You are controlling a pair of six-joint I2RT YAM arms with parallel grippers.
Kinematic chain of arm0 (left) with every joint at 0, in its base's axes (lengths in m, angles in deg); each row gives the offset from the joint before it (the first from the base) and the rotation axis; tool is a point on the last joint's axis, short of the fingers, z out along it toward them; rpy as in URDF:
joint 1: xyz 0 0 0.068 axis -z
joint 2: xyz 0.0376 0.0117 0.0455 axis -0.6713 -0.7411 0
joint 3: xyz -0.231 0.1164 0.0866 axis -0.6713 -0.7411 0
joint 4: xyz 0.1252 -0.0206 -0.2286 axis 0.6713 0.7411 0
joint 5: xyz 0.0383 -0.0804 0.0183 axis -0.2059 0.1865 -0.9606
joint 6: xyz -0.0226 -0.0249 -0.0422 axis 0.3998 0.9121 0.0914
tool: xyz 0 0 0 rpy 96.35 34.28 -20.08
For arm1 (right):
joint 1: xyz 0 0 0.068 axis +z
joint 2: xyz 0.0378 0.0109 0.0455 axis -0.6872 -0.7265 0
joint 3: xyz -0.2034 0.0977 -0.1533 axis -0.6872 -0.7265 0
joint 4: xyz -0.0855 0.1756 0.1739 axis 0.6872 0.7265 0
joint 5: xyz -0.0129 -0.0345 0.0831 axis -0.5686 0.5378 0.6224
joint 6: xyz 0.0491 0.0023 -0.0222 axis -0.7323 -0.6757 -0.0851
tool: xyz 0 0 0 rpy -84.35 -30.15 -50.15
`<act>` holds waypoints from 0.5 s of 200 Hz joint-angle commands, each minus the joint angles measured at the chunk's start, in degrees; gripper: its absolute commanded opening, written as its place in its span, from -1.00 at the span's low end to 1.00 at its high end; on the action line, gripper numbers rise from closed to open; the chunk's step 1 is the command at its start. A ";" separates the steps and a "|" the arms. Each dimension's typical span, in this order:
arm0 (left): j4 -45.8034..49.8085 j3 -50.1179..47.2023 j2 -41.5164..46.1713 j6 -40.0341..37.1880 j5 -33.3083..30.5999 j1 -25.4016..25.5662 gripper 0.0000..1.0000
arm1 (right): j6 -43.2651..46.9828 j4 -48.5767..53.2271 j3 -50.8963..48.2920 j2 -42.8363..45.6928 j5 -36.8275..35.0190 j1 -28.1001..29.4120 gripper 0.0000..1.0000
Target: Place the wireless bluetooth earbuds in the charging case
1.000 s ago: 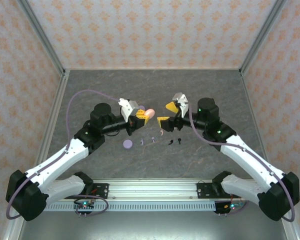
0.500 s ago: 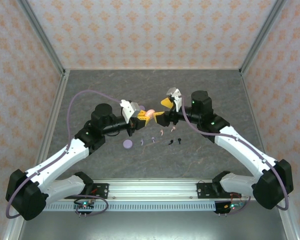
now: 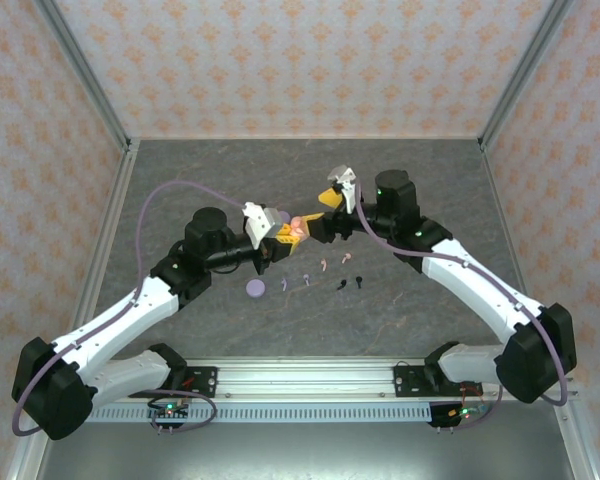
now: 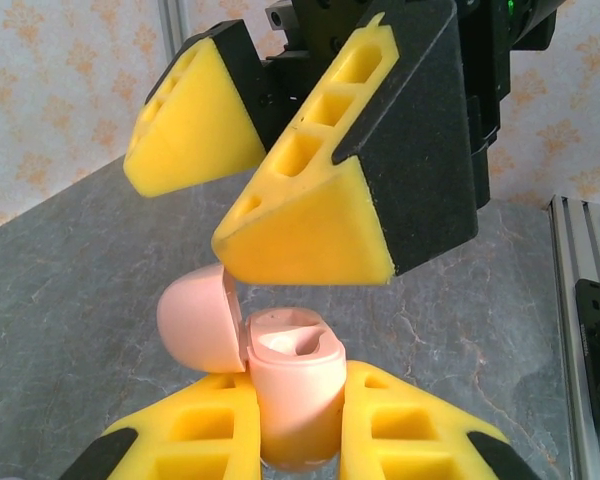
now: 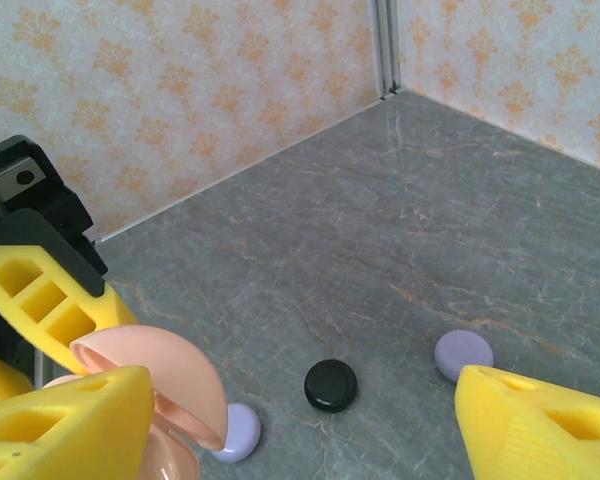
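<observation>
A pink charging case (image 4: pixel 295 395) stands upright with its lid (image 4: pixel 198 325) flipped open to the left. My left gripper (image 4: pixel 298 385) is shut on the case body and holds it above the table (image 3: pixel 288 232). My right gripper (image 3: pixel 321 213) hangs open just above the case, one yellow fingertip (image 4: pixel 310 235) right over the opening and nothing between its fingers. From the right wrist the lid (image 5: pixel 170 375) sits against that gripper's (image 5: pixel 302 400) left finger. The earbuds lie on the table below: two lavender (image 3: pixel 283 285), two pink (image 3: pixel 324 264), two black (image 3: pixel 341 287).
A lavender disc case (image 3: pixel 256 289) lies left of the earbuds. In the right wrist view a black disc (image 5: pixel 331 385) and two lavender discs (image 5: pixel 238 432) (image 5: pixel 464 354) rest on the grey table. Patterned walls close in three sides.
My right gripper has swung left and now hovers over the pink case. The left gripper has kept its hold and shifted slightly right.
</observation>
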 commanded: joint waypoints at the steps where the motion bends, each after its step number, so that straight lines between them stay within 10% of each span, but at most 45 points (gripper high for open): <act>1: -0.82 -0.24 1.78 -2.80 -0.64 0.71 -1.00 | -2.90 1.89 1.69 3.50 0.19 -1.89 0.55; 100: -7.50 -9.33 12.19 0.66 2.09 0.76 -1.00 | -19.27 28.30 -1.41 -1.65 -18.25 -7.54 0.11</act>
